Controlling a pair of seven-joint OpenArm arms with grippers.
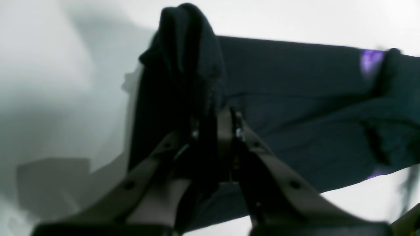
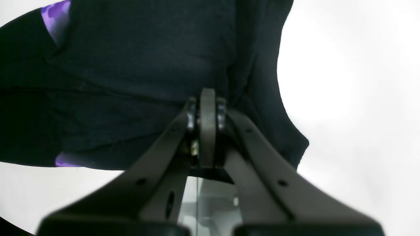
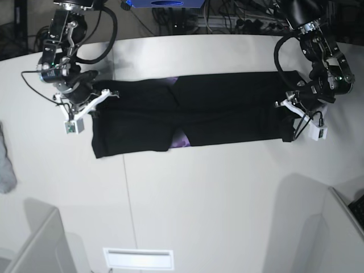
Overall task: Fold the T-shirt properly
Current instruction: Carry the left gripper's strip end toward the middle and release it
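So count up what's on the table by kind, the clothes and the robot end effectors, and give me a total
Black T-shirt: 1
Grey cloth at the table's edge: 1
End effectors: 2, the left end effector and the right end effector, each clamped on an end of the shirt
Total: 4

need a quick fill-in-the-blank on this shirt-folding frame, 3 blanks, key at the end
1. The T-shirt is mainly ____ in colour.
2. The print peeking out of its folds is ____.
3. The left gripper and the right gripper are each shut on an end of the ____.

Missing words: black; purple; T-shirt
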